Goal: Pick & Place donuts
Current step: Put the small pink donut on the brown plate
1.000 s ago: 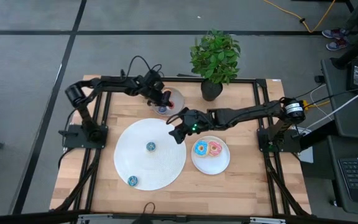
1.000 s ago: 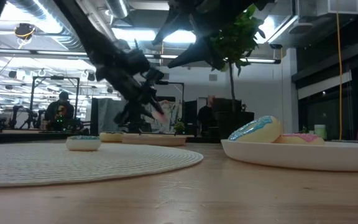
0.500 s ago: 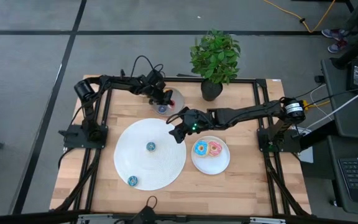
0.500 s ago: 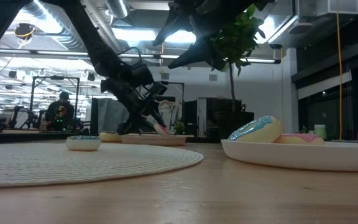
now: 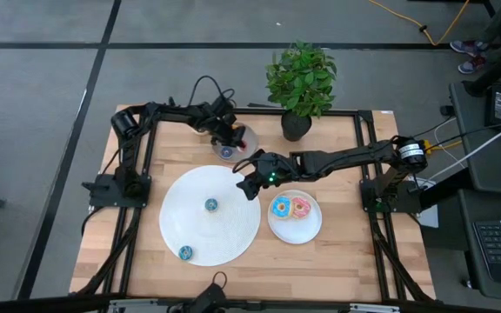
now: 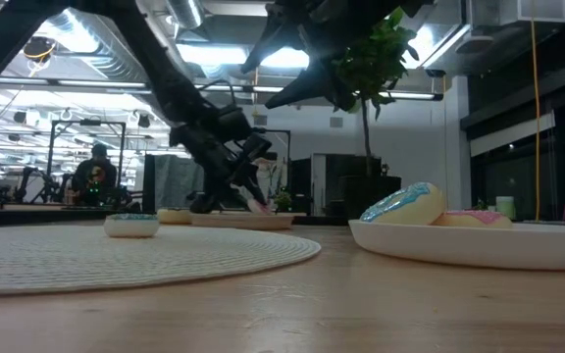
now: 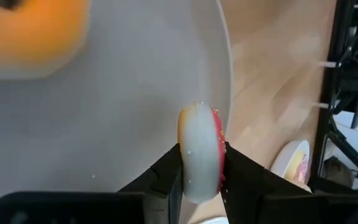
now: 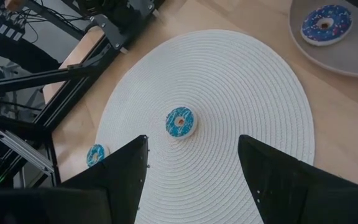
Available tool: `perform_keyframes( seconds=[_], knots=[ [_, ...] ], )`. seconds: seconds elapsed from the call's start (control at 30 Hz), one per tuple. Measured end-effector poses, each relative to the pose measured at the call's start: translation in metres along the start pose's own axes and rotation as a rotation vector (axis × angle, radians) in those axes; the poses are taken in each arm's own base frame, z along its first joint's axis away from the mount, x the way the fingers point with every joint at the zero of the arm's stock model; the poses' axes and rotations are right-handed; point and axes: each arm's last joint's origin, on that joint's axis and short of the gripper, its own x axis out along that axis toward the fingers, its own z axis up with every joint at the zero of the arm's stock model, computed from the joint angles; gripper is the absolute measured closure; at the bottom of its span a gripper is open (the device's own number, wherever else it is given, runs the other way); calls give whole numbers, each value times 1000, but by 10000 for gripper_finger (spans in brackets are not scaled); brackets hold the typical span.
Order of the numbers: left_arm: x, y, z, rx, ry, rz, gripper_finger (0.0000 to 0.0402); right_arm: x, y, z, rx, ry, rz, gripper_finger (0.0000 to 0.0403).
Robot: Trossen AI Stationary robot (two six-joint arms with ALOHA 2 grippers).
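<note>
the left arm's dark pincer [image 6: 250, 199] reaches down onto a flat grey plate [image 6: 238, 221], its tips pinching a small red-pink ring [image 6: 259, 205]. a blue-iced toy donut [image 6: 403, 203] rests on a white plate [image 6: 479, 243] well to its right.

Overhead camera straight down; low camera level across table [image 6: 361, 314]; wrist cameras close above table.

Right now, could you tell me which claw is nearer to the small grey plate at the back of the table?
The left. The left claw is over the grey plate, gripping a red-pink donut on edge. The right claw hovers open beside the plate, above the white mat's edge.
</note>
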Motion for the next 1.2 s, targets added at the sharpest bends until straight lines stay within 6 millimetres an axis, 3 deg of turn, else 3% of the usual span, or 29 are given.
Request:
perform_keyframes(
  seconds=[0.27, 0.7, 1.2],
  knots=[
    [-5, -8, 5, 69, 15, 36, 309, 0, -1, 1, 2, -1, -2, 152],
    [-10, -3, 3, 54, 47, 124, 240, 0, -1, 2, 2, -4, -1, 152],
    [-34, 8, 5, 12, 100, 132, 235, 0, 0, 3, 1, -14, 11, 152]
  ],
)
